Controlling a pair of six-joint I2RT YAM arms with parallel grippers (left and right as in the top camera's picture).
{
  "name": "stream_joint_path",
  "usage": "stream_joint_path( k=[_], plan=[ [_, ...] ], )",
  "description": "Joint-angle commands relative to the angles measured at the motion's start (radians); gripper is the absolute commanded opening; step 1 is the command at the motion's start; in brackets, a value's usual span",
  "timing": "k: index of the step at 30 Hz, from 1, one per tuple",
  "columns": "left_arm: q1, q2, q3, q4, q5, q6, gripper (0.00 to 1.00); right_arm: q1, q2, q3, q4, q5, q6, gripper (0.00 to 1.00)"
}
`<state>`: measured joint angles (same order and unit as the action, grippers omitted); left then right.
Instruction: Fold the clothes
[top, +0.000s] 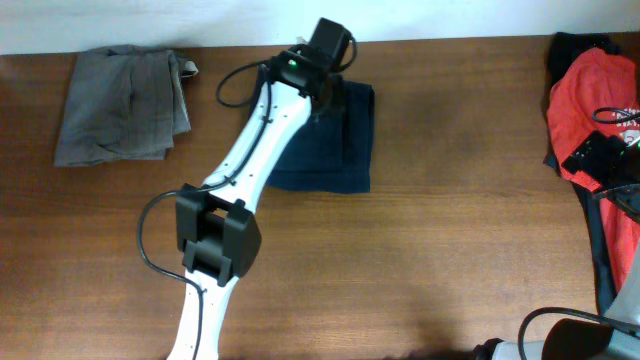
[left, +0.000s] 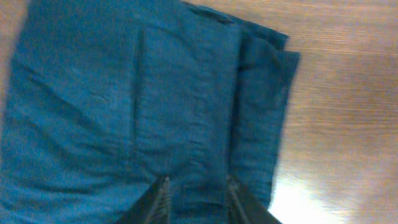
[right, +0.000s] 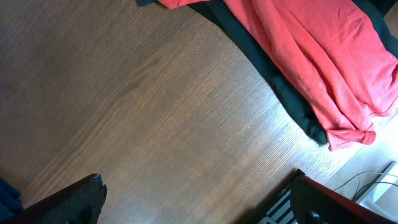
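Observation:
The dark navy garment (top: 340, 140) lies folded into a rectangle at the back middle of the table and fills the left wrist view (left: 124, 93). My left gripper (top: 322, 98) is over its far part; the fingers (left: 196, 183) are apart, well above the cloth with nothing pinched between them. The grey-khaki garment (top: 120, 105) lies folded at the back left. The red T-shirt (top: 585, 100) lies crumpled at the right edge, also in the right wrist view (right: 311, 50). My right gripper (top: 603, 160) is next to it, wide open and empty over bare wood (right: 196, 193).
A black garment (right: 273, 81) lies under the red T-shirt and shows at the back right (top: 572, 50). The left arm (top: 250, 150) stretches across the table's middle. Cables hang by the right edge (top: 545, 320). The table is brown wood (top: 450, 230).

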<state>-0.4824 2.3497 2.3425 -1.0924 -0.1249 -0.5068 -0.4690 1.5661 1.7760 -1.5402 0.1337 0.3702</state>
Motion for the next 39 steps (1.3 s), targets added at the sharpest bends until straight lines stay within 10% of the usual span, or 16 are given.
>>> stream_joint_path(
  k=[1,8,25,29,39],
  plan=[
    [0.098,0.004,0.018,-0.013,-0.036,0.091,0.59,-0.003,-0.002,-0.005,0.000,0.006,0.005,0.99],
    [0.250,0.005,0.018,-0.098,-0.038,0.098,0.99,-0.003,-0.002,-0.005,0.000,0.006,0.005,0.99],
    [0.435,0.005,0.016,-0.159,-0.037,0.098,0.99,-0.003,0.002,-0.005,0.136,-0.096,0.005,0.99],
    [0.435,0.006,0.016,-0.157,-0.037,0.097,0.99,0.007,0.012,-0.005,0.255,-0.421,0.002,0.99],
    [0.435,0.006,0.016,-0.159,-0.037,0.097,0.99,0.436,0.252,-0.005,0.645,-0.669,-0.126,1.00]
  ],
)
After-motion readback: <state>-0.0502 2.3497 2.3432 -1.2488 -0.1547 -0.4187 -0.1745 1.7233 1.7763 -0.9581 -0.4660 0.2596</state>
